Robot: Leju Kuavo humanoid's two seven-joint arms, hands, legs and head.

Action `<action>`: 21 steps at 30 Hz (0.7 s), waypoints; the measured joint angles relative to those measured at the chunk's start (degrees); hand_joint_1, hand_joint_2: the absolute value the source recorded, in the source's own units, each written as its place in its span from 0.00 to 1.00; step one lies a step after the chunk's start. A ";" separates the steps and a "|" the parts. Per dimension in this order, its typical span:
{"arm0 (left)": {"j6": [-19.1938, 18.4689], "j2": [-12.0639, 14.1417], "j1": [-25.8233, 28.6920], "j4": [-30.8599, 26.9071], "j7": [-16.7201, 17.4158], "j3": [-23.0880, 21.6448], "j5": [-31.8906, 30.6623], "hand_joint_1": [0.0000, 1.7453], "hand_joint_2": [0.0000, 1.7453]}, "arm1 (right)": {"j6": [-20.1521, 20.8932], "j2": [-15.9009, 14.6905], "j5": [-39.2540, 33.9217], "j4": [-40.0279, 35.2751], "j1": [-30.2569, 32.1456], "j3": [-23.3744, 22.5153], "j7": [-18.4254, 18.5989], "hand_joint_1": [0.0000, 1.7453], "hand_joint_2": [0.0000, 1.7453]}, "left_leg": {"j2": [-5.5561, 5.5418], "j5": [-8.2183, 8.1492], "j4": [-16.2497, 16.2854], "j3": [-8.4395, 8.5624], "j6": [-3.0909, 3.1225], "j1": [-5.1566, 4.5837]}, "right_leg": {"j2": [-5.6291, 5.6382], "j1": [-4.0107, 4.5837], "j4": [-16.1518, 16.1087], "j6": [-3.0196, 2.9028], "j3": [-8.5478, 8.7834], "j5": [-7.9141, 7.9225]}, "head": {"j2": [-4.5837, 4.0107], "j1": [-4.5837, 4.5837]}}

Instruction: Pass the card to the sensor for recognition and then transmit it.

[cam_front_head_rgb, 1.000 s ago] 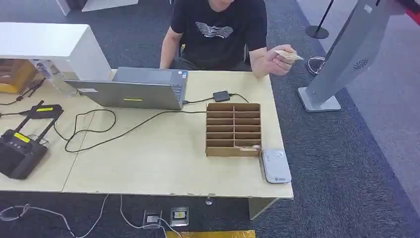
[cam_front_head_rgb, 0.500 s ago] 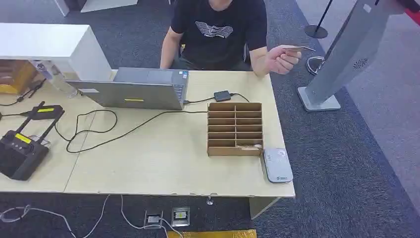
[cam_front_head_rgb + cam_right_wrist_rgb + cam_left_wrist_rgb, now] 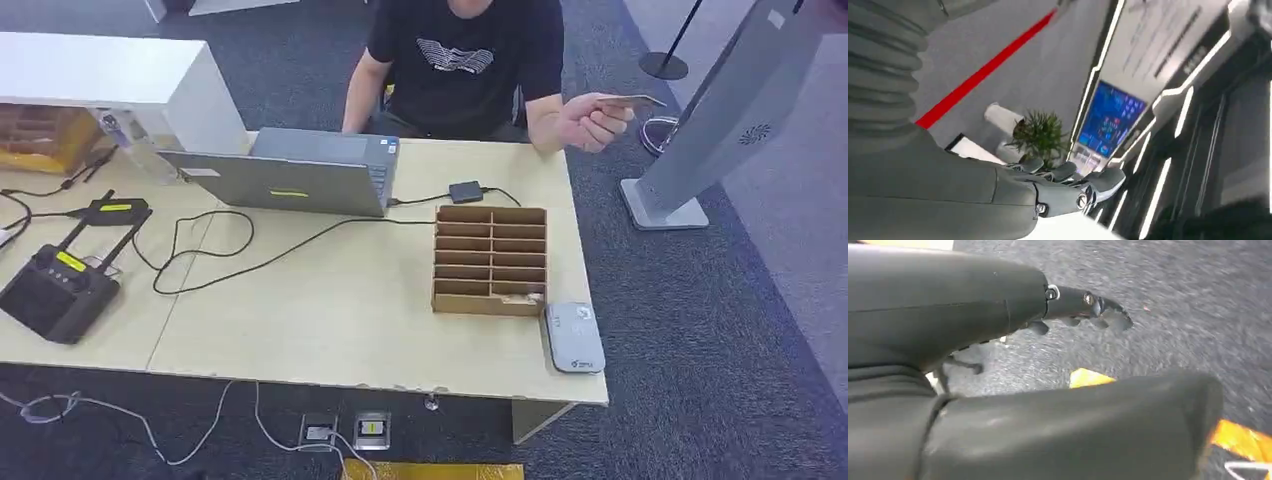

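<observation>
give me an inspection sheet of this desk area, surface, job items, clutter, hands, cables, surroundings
Surface: pale wooden table.
Job's things: card held out by the person's hand, beyond the table's far right corner; grey sensor flat at the near right edge.
Clutter: laptop, cardboard sorter, black controller.
Hands: left hand and right hand hold nothing.
Cables: black cable loops across the table.
Surroundings: grey kiosk, carpet floor.

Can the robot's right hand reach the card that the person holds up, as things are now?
Probably yes. The person's hand holds the card in open air beyond the table's far right corner, nothing blocking it. The right hand holds nothing, fingers extended.
</observation>
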 joint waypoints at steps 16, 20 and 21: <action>-2.88 1.01 -0.10 0.00 -1.03 -1.38 -2.71 0.00 0.00 | 9.92 -0.02 -1.31 -16.77 8.16 28.27 11.21 0.00 1.00 | 0.82 -0.01 -0.01 0.12 -0.01 0.07 | 0.82 0.08 -0.01 -0.14 -0.16 0.23 | 0.00 -0.02; -3.19 1.11 -0.11 0.00 -1.05 -1.49 -2.80 0.00 0.00 | 10.27 0.35 -1.09 -20.77 11.12 30.46 12.35 0.00 1.00 | 0.82 -0.05 -0.01 0.09 -0.07 0.07 | 0.84 0.08 -0.01 -0.14 -0.20 0.22 | 0.00 -0.02; -3.21 1.14 -0.11 0.00 -1.05 -1.60 -2.80 0.00 0.00 | 10.33 0.39 -0.98 -21.55 11.45 30.98 12.46 0.00 1.00 | 0.82 -0.05 -0.01 0.11 -0.07 0.07 | 0.85 0.08 -0.01 -0.14 -0.20 0.22 | 0.00 0.00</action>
